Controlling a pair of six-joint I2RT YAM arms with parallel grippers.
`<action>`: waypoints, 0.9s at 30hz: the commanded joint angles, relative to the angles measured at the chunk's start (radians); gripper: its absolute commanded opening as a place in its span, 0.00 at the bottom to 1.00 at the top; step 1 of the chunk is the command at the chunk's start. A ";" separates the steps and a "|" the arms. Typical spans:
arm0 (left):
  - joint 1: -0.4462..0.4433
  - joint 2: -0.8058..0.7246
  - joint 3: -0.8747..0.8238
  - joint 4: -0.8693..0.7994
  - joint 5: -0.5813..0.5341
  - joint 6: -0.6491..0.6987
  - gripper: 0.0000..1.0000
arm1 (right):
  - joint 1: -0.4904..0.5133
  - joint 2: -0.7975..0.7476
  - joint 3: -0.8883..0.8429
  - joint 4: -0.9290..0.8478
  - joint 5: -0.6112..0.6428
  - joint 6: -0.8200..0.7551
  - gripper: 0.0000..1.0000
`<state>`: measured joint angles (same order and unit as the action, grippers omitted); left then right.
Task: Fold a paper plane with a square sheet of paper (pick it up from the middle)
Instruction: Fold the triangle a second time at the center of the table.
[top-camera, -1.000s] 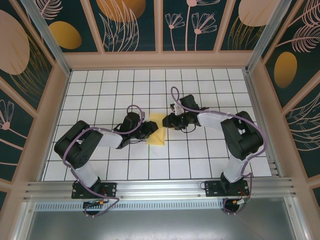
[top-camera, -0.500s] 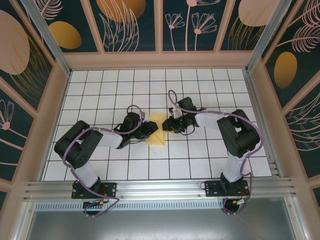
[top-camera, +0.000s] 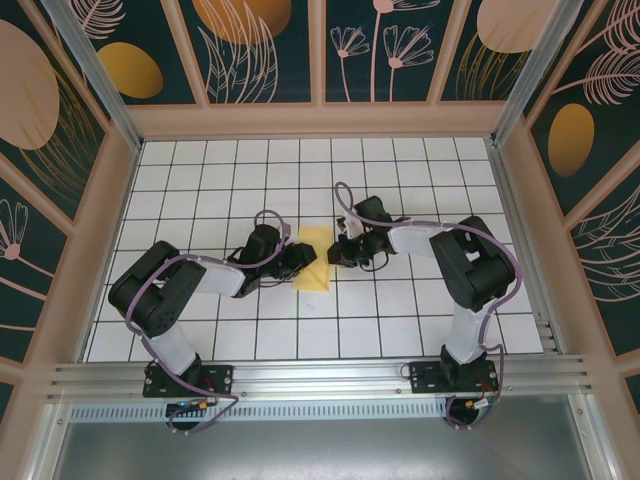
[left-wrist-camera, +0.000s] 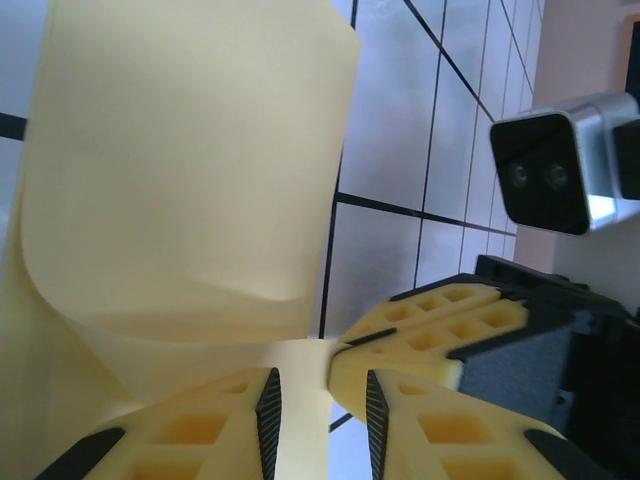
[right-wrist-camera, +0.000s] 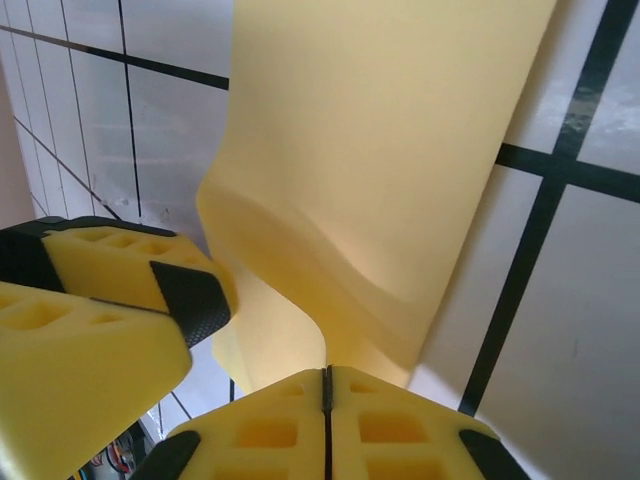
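Field notes, fold in progress. We are counting one gridded counter (top-camera: 200, 180), two arms and one sheet.

- **Arms:** The left arm (top-camera: 190, 275) and right arm (top-camera: 470, 270) are reaching inward from opposite sides. They are meeting at mid-counter, so that each can work one edge of the sheet.
- **Paper:** The square sheet of paper (top-camera: 320, 272) is lying between them on the counter, partly doubled over, with one angled edge showing. From the left wrist it is bowing up in one broad curl rather than lying creased. We are judging that a flap is being brought over and is not yet pressed flat.
- **Fingers:** We are counting four.
  - The right fingers (right-wrist-camera: 260, 430) are pressing together with the seam closed. The sheet's lower edge is running into that seam, so we are reading it as pinching the paper.
  - The left fingers (left-wrist-camera: 200, 430) are standing slightly apart. A strip of paper is passing through the gap, and we are not seeing it clamped.
- **Smallest item:** One wrist camera (left-wrist-camera: 545, 170) on the right arm is facing the left wrist.
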<state>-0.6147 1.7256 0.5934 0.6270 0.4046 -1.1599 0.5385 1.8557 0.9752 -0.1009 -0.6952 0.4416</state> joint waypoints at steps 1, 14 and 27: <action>-0.005 -0.006 0.019 0.052 0.045 0.016 0.32 | 0.003 0.017 0.020 0.001 0.033 -0.027 0.04; -0.006 0.030 0.025 0.111 0.118 0.008 0.31 | 0.003 0.030 0.029 -0.016 0.091 -0.039 0.04; -0.005 0.065 0.035 0.080 0.128 0.010 0.30 | 0.003 0.031 0.034 -0.011 0.062 -0.052 0.04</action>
<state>-0.6147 1.7775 0.6052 0.7029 0.5167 -1.1603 0.5385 1.8732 0.9878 -0.1059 -0.6201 0.4191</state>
